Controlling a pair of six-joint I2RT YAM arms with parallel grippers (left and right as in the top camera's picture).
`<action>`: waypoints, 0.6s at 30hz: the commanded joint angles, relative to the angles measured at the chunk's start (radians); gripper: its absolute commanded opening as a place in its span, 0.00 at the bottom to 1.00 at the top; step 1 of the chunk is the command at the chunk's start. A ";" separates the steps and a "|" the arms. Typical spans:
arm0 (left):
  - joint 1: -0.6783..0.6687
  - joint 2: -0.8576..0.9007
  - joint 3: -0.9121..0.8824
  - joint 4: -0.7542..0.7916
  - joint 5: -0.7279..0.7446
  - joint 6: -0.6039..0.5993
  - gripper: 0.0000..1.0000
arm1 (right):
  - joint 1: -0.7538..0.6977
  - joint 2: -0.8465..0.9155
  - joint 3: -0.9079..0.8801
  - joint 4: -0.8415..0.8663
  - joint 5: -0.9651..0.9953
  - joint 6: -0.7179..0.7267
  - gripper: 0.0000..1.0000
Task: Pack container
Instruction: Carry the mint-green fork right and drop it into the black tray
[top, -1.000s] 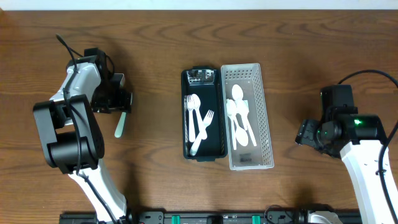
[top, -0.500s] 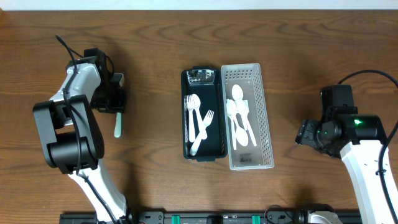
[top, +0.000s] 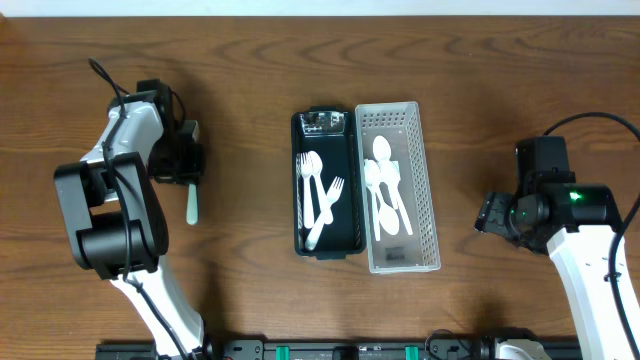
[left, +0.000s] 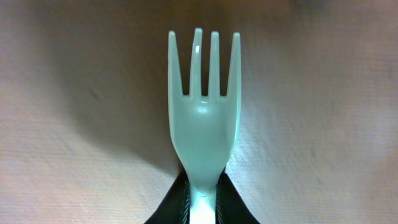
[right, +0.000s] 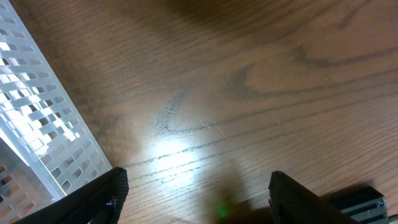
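Note:
A pale green plastic fork (left: 204, 112) lies on the wooden table at the left, tines pointing away from the wrist. My left gripper (left: 203, 208) is shut on its handle, and the same fork (top: 191, 204) sticks out below the left gripper (top: 189, 177) in the overhead view. The black container (top: 298, 150) in the middle holds several white forks. Beside it, the white perforated basket (top: 428, 190) holds several white spoons. My right gripper (right: 199, 199) stands open over bare table to the right of the basket (right: 31, 124), with nothing between its fingers (right: 99, 199).
The two containers stand side by side, touching, at the table's centre. The right arm (top: 560, 215) sits near the right edge with its cable behind it. The left arm's base (top: 110, 225) is at the lower left.
My left gripper has closed on the fork's handle, and the fork has straightened slightly. The right arm has not moved.

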 joint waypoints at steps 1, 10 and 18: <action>-0.058 -0.084 0.032 -0.047 0.018 -0.046 0.06 | -0.007 0.004 0.003 0.000 0.003 -0.009 0.76; -0.337 -0.454 0.076 -0.115 0.017 -0.272 0.06 | -0.007 0.004 0.003 -0.001 -0.002 -0.009 0.76; -0.568 -0.531 0.072 -0.055 0.000 -0.515 0.06 | -0.007 0.004 0.003 0.000 -0.002 -0.009 0.76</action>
